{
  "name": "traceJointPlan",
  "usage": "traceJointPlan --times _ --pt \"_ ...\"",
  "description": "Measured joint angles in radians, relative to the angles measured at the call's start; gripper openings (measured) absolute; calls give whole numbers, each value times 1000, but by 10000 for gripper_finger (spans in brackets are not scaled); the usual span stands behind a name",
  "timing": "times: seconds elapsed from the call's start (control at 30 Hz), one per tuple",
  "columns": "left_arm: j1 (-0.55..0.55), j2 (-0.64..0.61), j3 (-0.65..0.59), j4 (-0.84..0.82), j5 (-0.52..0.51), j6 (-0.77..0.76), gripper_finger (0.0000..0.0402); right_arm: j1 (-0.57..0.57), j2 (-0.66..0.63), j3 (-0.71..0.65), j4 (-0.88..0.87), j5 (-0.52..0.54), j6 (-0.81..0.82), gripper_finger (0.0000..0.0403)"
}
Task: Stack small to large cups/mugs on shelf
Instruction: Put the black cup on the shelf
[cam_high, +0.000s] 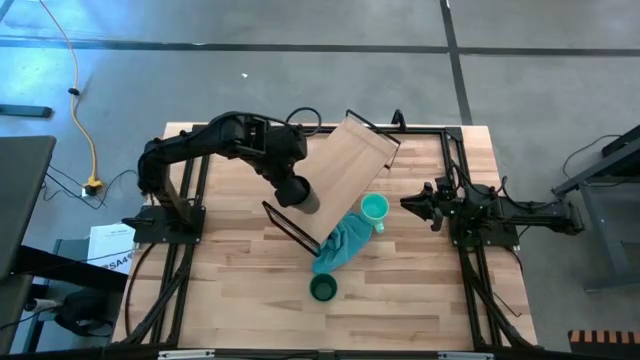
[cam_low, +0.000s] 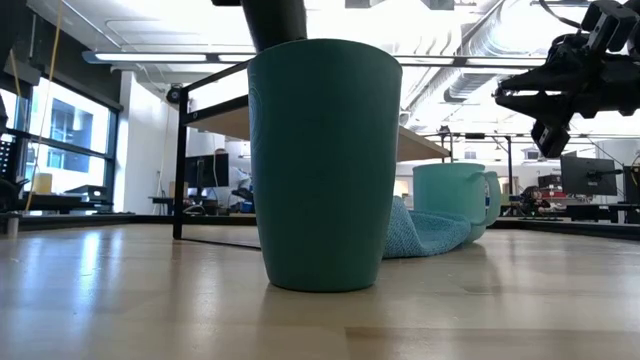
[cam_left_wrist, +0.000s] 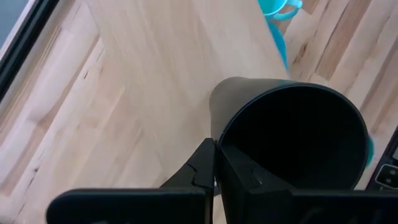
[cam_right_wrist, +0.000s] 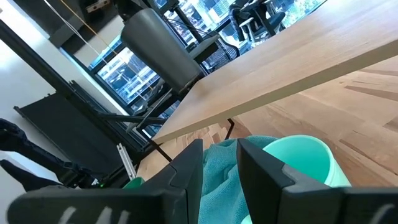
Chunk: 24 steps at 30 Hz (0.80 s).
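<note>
Black cup in my left grip, held over the shelf's near end.

My left gripper (cam_left_wrist: 214, 163) is clamped on the rim of the round black plastic cup (cam_high: 293, 191), mouth up, hanging over the long light-wood shelf board on black metal legs (cam_high: 355, 160). The board's long axis runs diagonally away from me, so the drop is straight down. My right gripper (cam_high: 412, 203), fingers apart, waits just beside the mint-turquoise handled mug (cam_high: 374, 209), which touches the teal cloth (cam_high: 340, 245). The dark green cup (cam_high: 323, 289) stands on the tabletop, nearer neither arm clearly.
</note>
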Motion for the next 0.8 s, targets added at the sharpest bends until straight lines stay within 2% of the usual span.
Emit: traceJointPlan --times 0.17,0.8 --pt "0 -45 -70 -3 -1 -25 0 0 0 0 0 1 -1 89" --pt "-1 -49 -70 23 12 -64 0 0 0 0 0 8 1 89"
